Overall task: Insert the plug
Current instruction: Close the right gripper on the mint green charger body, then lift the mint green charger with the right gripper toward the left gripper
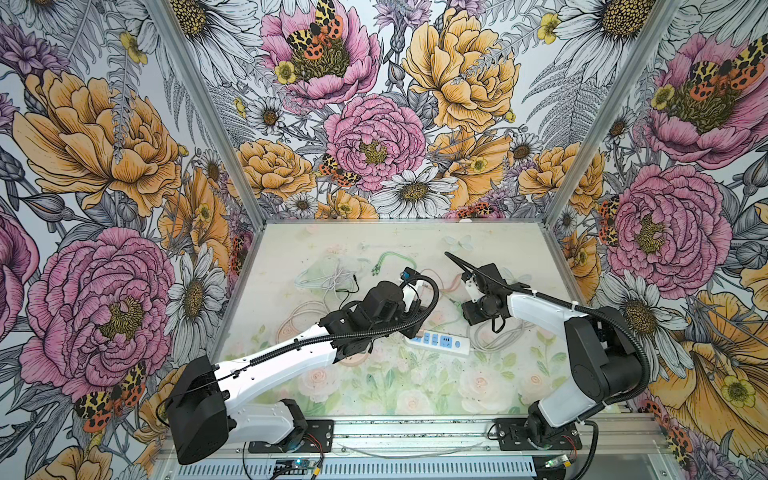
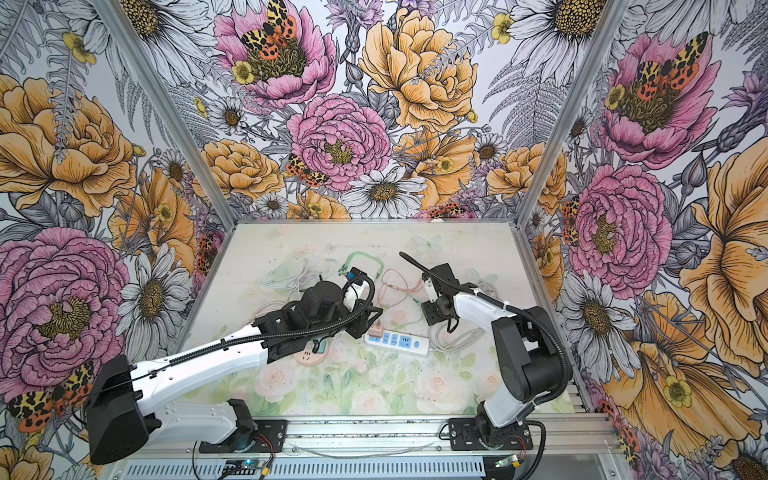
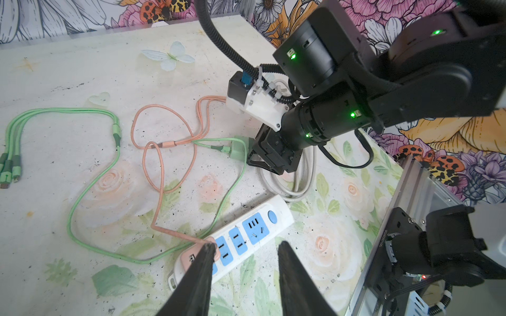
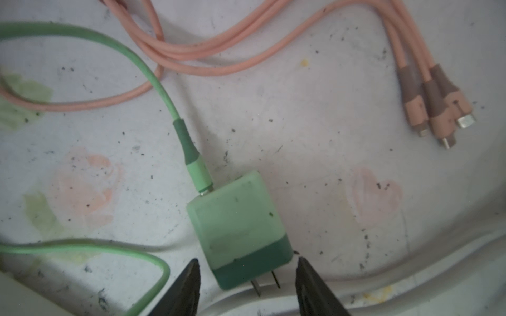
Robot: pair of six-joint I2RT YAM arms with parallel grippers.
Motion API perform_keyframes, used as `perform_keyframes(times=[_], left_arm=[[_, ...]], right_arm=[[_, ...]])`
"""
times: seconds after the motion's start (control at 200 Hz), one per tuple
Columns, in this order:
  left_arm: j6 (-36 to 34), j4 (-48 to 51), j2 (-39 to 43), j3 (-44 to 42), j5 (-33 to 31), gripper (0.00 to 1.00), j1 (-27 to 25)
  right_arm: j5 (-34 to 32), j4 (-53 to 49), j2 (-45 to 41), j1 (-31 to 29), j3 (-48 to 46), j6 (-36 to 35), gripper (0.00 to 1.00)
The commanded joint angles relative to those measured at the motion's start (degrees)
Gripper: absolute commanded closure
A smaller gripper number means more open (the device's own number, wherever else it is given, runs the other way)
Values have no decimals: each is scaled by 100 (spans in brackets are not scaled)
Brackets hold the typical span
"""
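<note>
Flat on the surface point(image 3: 82, 68), apart from the strip point(image 3: 246, 235): the green plug point(image 4: 238, 227), prongs bare and pointing toward the right gripper point(image 4: 247, 259). Released, that gripper, jaws spread to either side of the plug's dark prong end, a gap on each side, not touching it. From the plug's other end, a green cable point(image 4: 153, 76) curving away and crossing a pink cable point(image 4: 219, 52); three pink connectors point(image 4: 438, 115) loose on the surface nearby. Left gripper point(image 3: 245, 243) likewise released, well above the strip, one fingertip in front of a pink plug point(image 3: 212, 246) seated at the strip's end, the other out over the surface. Blue sockets beside the pink plug bare. Behind the strip, a looped white cord point(image 3: 287, 191). In both top views, the strip point(image 1: 440, 343) point(image 2: 399, 343) between the two arms, near the surface's middle.
</note>
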State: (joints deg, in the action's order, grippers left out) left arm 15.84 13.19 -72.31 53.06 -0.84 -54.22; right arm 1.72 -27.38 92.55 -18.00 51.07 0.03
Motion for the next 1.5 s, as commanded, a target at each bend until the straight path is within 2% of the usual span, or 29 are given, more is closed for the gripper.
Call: perform_keyframes(times=[0.0,0.31,0.51,0.731,0.826,0.881,1.001,1.131,1.321,1.496], left_arm=[[-150,-18,145,-30,-91,59,-35],[-178,-26,-80,73,0,59,-34],[-216,-20,-169,143,24,59,-37],[-205,-5,-169,135,-44,59,-28],[-167,29,-160,135,-118,59,-23],[-93,68,-148,144,-197,59,11],[179,148,-100,140,-231,59,148],[412,-14,42,42,214,59,327],[724,-326,274,-41,787,56,465],[866,-457,264,30,1327,54,451]], right_arm=[[-142,125,131,-51,278,-298,43],[-521,140,476,-132,464,-640,43],[-149,185,606,-176,431,-741,47],[139,293,469,-200,322,-695,65],[160,307,374,-209,304,-605,79],[145,341,280,-196,268,-532,82],[190,619,-209,-208,44,-426,92],[10,1445,-1190,-207,-623,-434,100],[-179,2335,-2581,-213,-1325,60,100],[103,3152,-3710,-230,-1996,687,100]])
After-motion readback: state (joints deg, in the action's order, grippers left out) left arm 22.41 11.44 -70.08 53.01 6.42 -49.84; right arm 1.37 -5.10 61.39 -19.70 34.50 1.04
